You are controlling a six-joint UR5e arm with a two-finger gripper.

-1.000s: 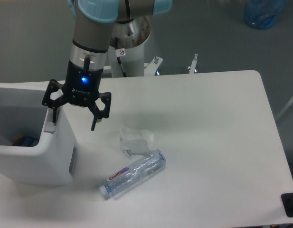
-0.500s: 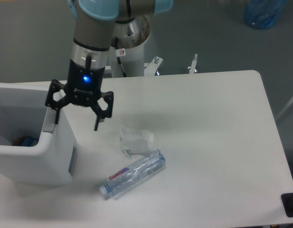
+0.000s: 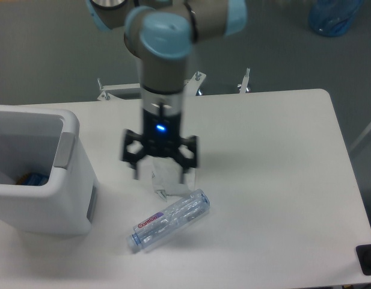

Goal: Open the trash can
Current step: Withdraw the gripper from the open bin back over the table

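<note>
Arm (image 3: pixel 167 36): UR5e type, silver-grey tubular links w/ rounded joint housings. Joint end caps showing pale blue, approx. three in view near top of frame; one large cap facing camera.

Wrist section: grey cylinder running into a dark band, w/ small light markings on it, too blurred to read.

Gripper (image 3: pixel 160 167): black body, angular linkage frame w/ open cut-outs each side. Small blue indicator light glowing at centre of the body. Two black jaws, slim, finger-like, one per side. Outline blurring in this frame, so screws, cables, finer detail not making out.
</note>
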